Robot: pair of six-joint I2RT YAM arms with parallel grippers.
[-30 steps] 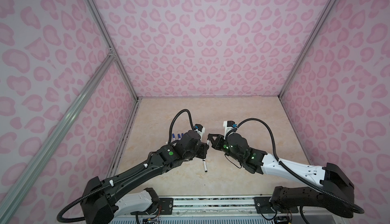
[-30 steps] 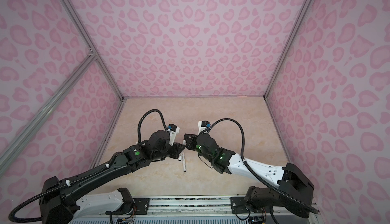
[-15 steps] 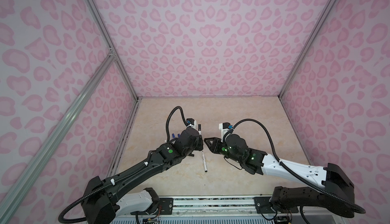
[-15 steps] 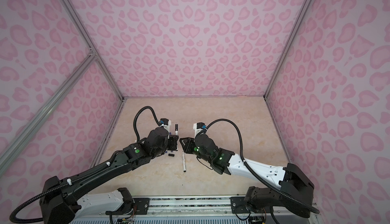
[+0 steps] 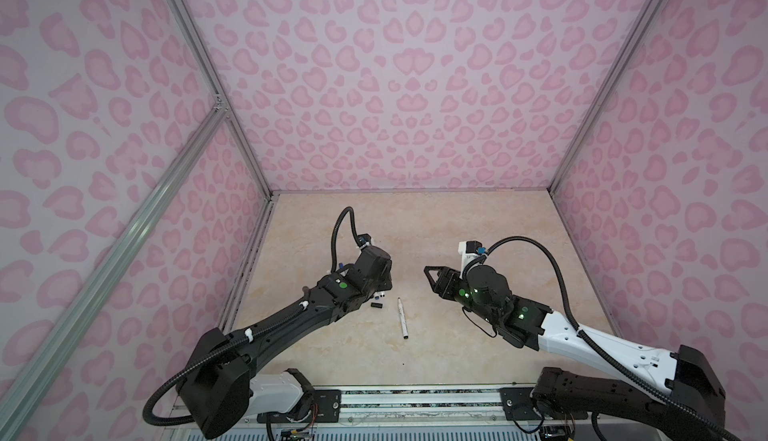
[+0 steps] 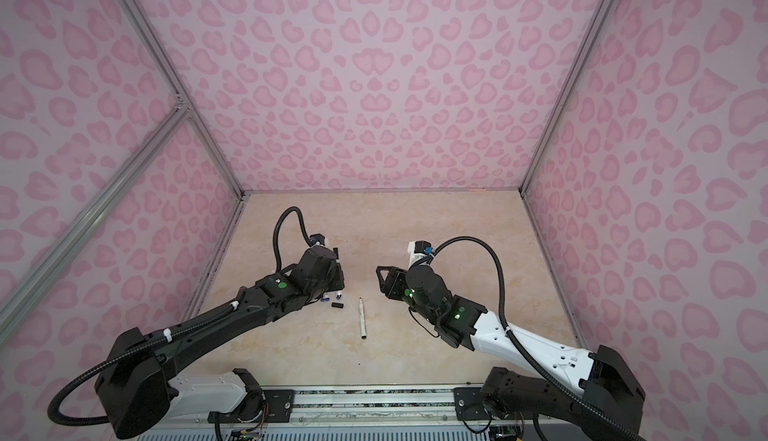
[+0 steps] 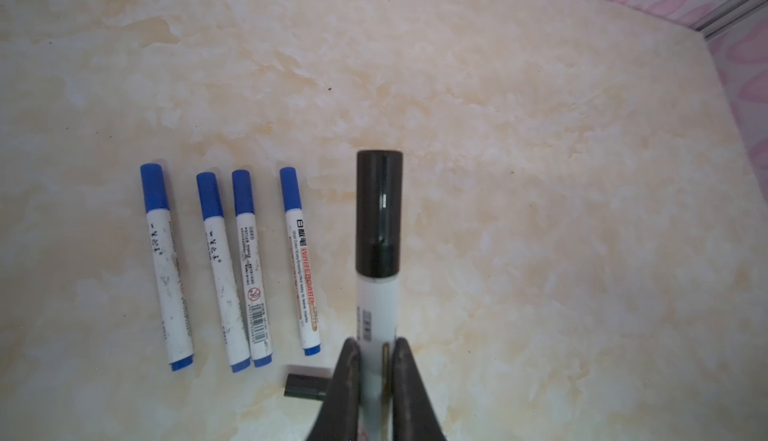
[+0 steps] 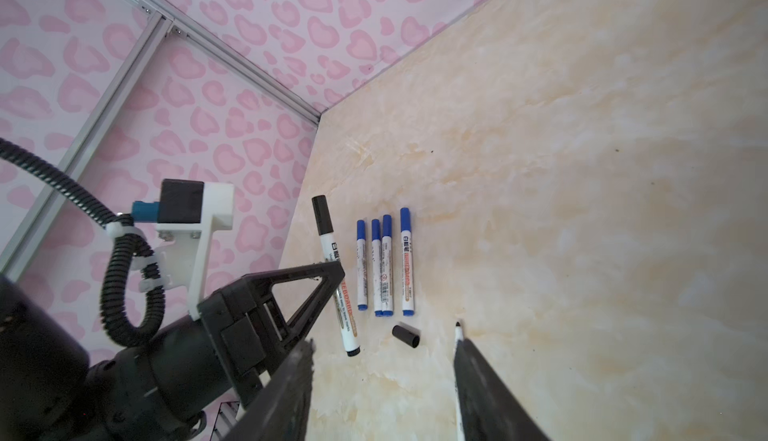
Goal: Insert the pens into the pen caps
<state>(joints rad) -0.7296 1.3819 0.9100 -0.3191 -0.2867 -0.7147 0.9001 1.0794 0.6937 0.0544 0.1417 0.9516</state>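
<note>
Uncapped pen [image 5: 402,318]: lying flat, axis 12-to-6, tip at 12; 7 o'clock of right claw [image 5: 431,280].
Loose black cap [image 5: 376,305]: 9 o'clock of that tip.
Left claw [image 7: 376,347]: nearer, clamped on capped black pen [image 7: 379,218].
Right claw: jaws apart, empty.

Black cap [image 7: 302,385] half behind left pincer [image 7: 376,343], uncapped pen [image 8: 459,334] partly hidden

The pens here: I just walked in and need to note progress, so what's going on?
The left gripper holds a black-capped pen, jaws shut on its barrel. Four blue-capped pens lie in a row. The right gripper is open and empty. One uncapped pen and one loose black cap lie on the table, not yet joined.
</note>
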